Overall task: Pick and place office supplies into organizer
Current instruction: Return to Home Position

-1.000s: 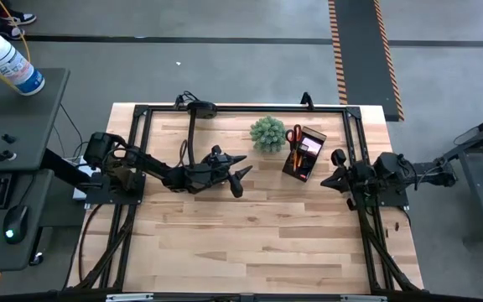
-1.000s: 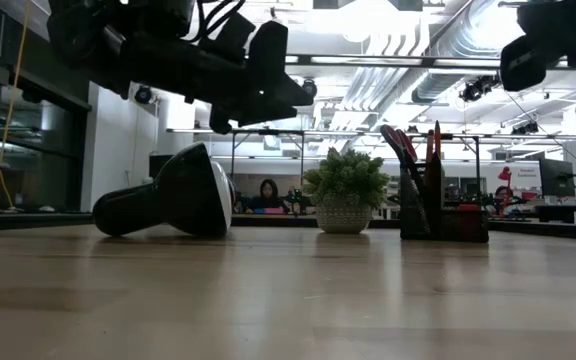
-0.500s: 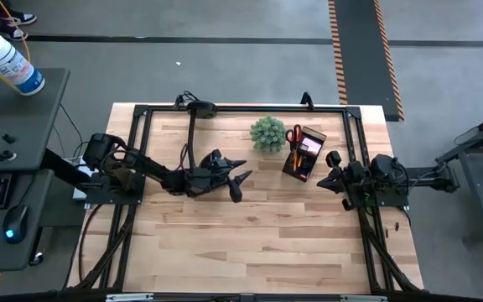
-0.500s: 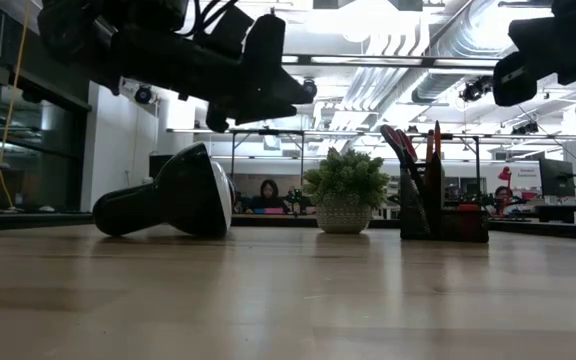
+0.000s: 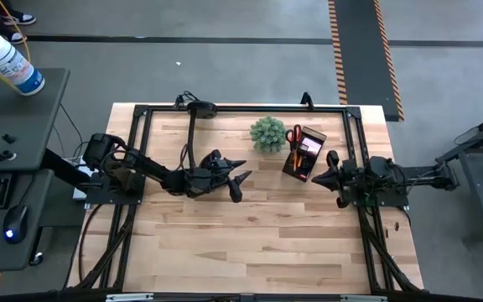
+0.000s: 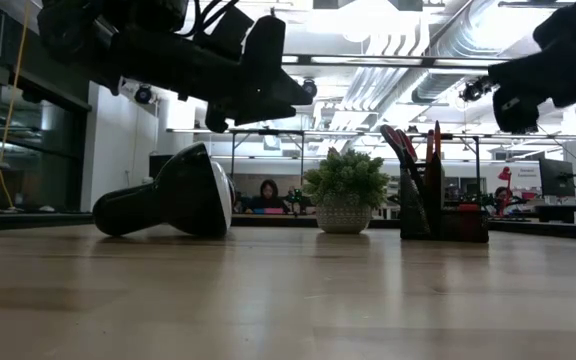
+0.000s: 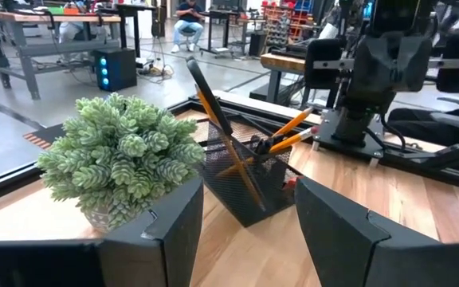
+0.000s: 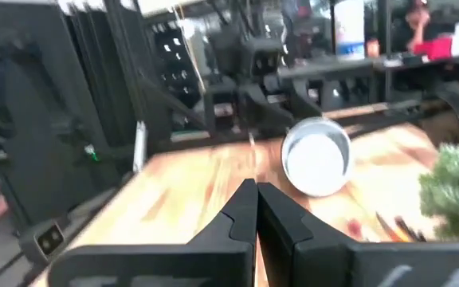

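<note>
At desk [image 5: 250,243] centre, left gripper [image 5: 241,178] hovers, jaws part open, empty. Near right edge, right gripper [image 5: 319,178], fingers pressed together, has swung slightly toward organizer [image 5: 303,157]. Far edge: scissors [image 5: 294,134], pencils [image 7: 292,133], pink pad [image 5: 311,146] inside organizer. Placing looks finished.

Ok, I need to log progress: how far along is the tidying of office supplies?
Done, it looks: scissors, pencils and pink pad sit in the organizer. In hand: nothing; the left gripper is open and empty, the right gripper shut on nothing. Left: no loose supplies show on the table.
</note>
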Controlling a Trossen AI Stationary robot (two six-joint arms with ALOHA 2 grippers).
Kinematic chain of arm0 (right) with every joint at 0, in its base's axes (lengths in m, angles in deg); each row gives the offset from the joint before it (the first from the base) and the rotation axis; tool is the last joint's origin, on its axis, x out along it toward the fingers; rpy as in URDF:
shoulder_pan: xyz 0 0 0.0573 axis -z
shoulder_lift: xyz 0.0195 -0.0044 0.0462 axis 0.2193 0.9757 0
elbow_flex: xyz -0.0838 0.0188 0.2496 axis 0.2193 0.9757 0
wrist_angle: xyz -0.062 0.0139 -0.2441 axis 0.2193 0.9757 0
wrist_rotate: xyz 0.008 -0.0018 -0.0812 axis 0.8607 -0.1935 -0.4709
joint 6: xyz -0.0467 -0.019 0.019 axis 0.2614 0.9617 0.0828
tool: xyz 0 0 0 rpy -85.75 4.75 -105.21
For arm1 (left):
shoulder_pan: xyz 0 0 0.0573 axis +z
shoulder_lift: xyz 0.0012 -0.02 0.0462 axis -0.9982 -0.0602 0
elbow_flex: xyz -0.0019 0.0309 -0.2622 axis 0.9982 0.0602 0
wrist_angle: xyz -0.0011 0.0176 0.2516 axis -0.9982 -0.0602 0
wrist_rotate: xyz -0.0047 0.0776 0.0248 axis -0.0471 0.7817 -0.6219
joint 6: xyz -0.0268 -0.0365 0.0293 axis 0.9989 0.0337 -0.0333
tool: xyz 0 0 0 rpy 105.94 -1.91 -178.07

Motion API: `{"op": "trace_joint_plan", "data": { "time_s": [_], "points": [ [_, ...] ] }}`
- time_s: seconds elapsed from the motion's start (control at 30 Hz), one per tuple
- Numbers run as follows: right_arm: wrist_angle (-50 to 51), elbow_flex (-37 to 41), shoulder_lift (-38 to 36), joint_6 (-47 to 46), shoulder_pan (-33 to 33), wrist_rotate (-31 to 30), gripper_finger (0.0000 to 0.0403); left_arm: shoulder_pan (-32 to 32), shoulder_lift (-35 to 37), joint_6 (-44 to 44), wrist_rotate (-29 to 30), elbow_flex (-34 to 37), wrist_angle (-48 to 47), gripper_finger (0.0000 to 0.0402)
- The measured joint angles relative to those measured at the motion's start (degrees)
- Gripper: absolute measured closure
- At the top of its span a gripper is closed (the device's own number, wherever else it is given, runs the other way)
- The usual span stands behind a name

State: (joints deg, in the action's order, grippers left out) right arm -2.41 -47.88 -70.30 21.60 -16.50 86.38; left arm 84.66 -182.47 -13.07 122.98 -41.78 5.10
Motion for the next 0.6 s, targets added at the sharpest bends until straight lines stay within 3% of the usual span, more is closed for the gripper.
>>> {"op": "trace_joint_plan", "data": {
  "time_s": [0.4, 0.5, 0.6],
  "points": [
    [1.3, 0.0, -0.1, 2.5, -3.8, -2.4, 0.0403, 0.0, 0.0, 0.0, 0.0, 0.2, -0.7, 0.0213],
    [1.3, 0.0, -0.1, 3.2, -3.8, -2.4, 0.0403, 0.0, 0.0, 0.9, -1.4, 4.1, 6.8, 0.0213],
    [1.4, 0.0, 0.0, 3.4, -3.8, -2.4, 0.0403, 0.0, 0.1, 1.0, -3.0, 11.1, 21.2, 0.0213]
  ]
}}
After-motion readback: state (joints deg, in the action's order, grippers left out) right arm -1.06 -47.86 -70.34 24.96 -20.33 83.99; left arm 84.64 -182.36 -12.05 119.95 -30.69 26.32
